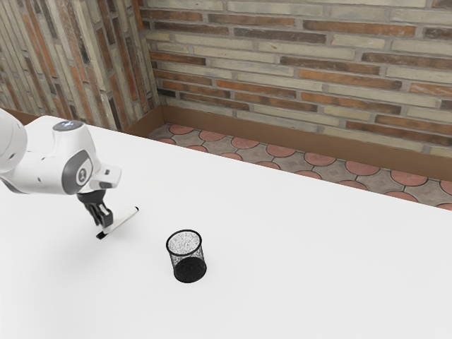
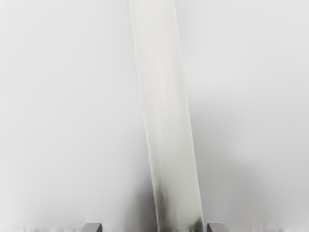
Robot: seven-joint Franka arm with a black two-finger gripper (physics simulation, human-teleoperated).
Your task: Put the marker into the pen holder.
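Marker [image 1: 122, 221], likely light and stiff, best pinched mid-barrel, is being straddled, unclamped, by widely parted gripper [image 1: 104, 224], frame left.

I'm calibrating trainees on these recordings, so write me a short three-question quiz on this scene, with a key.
1. Short answer: which is farther toward the exterior view's right, the marker or the pen holder?
2. Multiple choice: where is the gripper?
A) Above the pen holder
B) Down at the marker
C) Beyond the table's far edge
3. True or false: the marker is already inside the pen holder.

Key: 1. The pen holder; 2. B; 3. False
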